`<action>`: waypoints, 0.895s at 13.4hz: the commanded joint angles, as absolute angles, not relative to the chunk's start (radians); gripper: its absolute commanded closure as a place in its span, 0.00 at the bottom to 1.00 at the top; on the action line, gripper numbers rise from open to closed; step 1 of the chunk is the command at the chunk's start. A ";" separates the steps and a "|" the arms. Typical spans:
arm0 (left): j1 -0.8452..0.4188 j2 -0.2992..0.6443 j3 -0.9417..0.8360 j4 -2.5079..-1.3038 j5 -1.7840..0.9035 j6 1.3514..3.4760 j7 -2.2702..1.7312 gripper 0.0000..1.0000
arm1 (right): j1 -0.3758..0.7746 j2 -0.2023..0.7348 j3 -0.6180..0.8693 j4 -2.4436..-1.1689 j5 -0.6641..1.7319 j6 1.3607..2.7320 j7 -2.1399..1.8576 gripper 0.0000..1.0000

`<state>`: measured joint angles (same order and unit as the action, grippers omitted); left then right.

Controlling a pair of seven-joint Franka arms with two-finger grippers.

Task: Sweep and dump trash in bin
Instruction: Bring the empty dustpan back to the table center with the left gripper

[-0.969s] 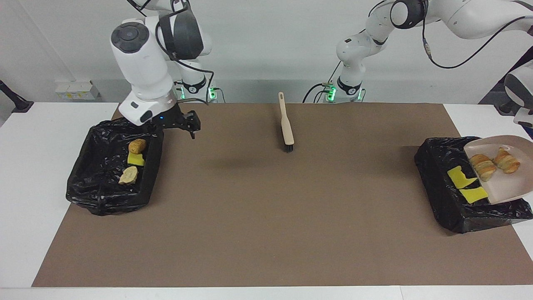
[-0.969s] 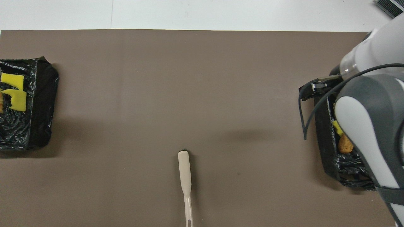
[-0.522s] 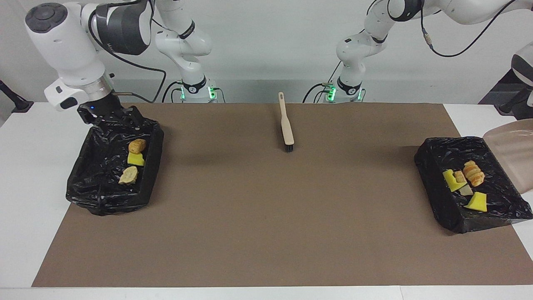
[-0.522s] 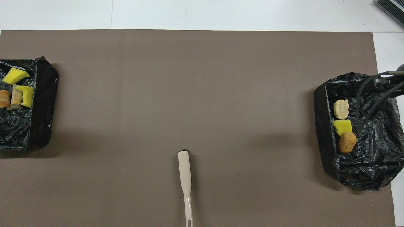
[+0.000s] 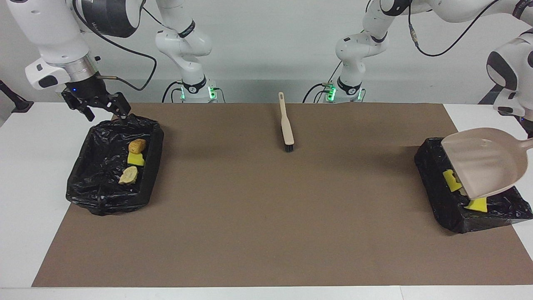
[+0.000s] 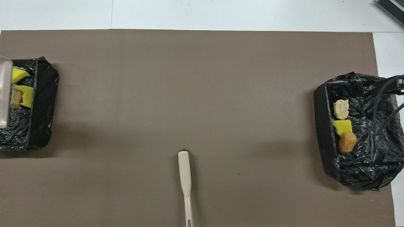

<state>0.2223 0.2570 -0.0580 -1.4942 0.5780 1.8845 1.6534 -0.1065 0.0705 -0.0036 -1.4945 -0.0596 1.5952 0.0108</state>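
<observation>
The beige dustpan (image 5: 483, 162) hangs tilted and empty over the black bin (image 5: 443, 208) at the left arm's end. Its handle runs to my left gripper (image 5: 530, 134) at the picture's edge, which is shut on it. Below it lies trash: yellow wedges (image 5: 451, 180) and a beige lump (image 6: 15, 97). My right gripper (image 5: 104, 111) is open and empty over the robot-side rim of the other bin (image 5: 104, 198). That bin holds a brown lump (image 5: 137, 146), a yellow wedge (image 5: 135, 158) and a beige lump (image 5: 128, 175).
A beige brush (image 5: 286, 125) lies on the brown mat (image 5: 266, 216) midway between the arms' bases, bristles pointing away from the robots. White table borders the mat at both ends.
The lumps slid off the dustpan into the bin, and the emptied pan now hangs over it again. My right gripper swung from beside its bin and rose over that bin's rim.
</observation>
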 commanded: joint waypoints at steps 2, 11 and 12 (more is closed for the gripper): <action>0.050 0.227 -0.044 -1.583 0.451 1.873 1.428 1.00 | -0.092 0.052 0.009 -1.520 -0.052 1.589 0.031 0.00; -0.306 0.293 -0.045 -1.651 0.146 1.940 0.242 1.00 | -0.103 0.057 0.003 -1.516 -0.067 1.585 0.035 0.00; -0.334 0.295 -0.044 -1.654 0.093 1.944 0.135 1.00 | -0.103 0.057 0.003 -1.516 -0.067 1.585 0.035 0.00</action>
<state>-0.2894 0.3078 -0.0657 -1.6305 0.1598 1.9152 0.2863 -0.0974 0.0705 -0.0009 -1.4989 -0.0609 1.5926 0.0139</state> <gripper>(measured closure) 0.687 0.000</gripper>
